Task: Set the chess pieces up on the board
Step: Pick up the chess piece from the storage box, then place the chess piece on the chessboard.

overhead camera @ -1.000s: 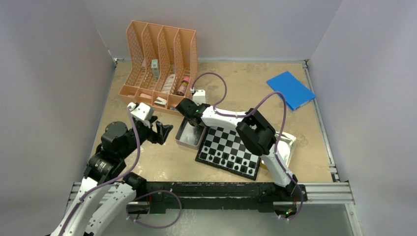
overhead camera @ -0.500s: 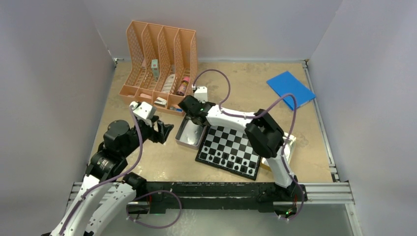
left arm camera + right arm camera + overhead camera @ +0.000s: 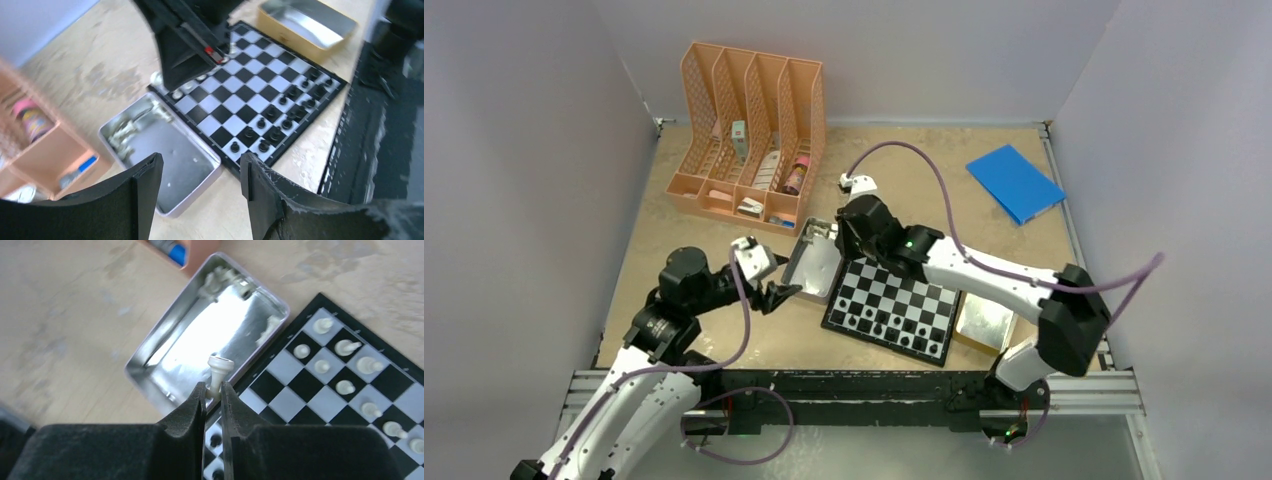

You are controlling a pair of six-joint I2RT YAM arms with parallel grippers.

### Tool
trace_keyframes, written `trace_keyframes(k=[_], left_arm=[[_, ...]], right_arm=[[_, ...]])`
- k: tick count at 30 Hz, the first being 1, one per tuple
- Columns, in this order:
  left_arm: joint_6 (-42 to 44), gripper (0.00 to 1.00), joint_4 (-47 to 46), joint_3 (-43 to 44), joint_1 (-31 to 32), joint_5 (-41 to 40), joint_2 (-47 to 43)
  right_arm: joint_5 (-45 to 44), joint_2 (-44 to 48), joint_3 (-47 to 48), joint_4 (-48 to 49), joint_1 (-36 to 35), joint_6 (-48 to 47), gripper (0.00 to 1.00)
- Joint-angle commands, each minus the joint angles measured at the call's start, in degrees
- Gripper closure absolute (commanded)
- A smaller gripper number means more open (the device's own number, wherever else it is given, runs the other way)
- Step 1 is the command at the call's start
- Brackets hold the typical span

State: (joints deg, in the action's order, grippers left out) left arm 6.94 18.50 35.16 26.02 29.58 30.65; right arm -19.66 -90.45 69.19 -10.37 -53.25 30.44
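Note:
The board (image 3: 902,291) lies mid-table, with black chess pieces (image 3: 879,322) on its near rows and white ones (image 3: 345,346) on its far rows. My right gripper (image 3: 213,390) is shut on the stem of a white chess piece (image 3: 219,368). It hangs above the seam between the board's far-left corner and an open silver tin (image 3: 811,272). More white pieces (image 3: 218,278) lie at the tin's far end. My left gripper (image 3: 200,161) is open and holds nothing. It hovers over the table just in front of the tin's near corner (image 3: 176,210).
A second tin (image 3: 984,322) sits against the board's right side. An orange file organizer (image 3: 749,130) stands at the back left and a blue flat object (image 3: 1014,182) lies at the back right. The black base rail (image 3: 864,388) runs along the near edge.
My right gripper has risen by the board's corner, and its elbow swung right. My left arm has reached right toward the tin, its jaws narrowing a little.

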Motion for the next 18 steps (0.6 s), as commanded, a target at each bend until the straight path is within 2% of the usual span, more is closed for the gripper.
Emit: trace_keyframes(k=[1,6,13,18], left_arm=[[16.18,0.42,-7.72,-1.56,0.26,19.67,0.09],[28.7,0.42,-11.64,-0.96,0.26,32.38,5.15],[47.11,0.42,-2.03,4.46,0.37,33.88,14.15],[51.98,0.41,1.18,7.06,0.6,34.08,17.19]], right_arm=[[15.9,7.87,-4.61,5.46,0.01,-5.73,0.88],[29.35,14.07,-10.15,8.03,0.25,-8.44,0.88],[43.44,18.47,-13.99,8.83,0.39,-12.41,0.88],[48.13,18.74,-14.45,9.14,0.37,-14.0,0.88]])
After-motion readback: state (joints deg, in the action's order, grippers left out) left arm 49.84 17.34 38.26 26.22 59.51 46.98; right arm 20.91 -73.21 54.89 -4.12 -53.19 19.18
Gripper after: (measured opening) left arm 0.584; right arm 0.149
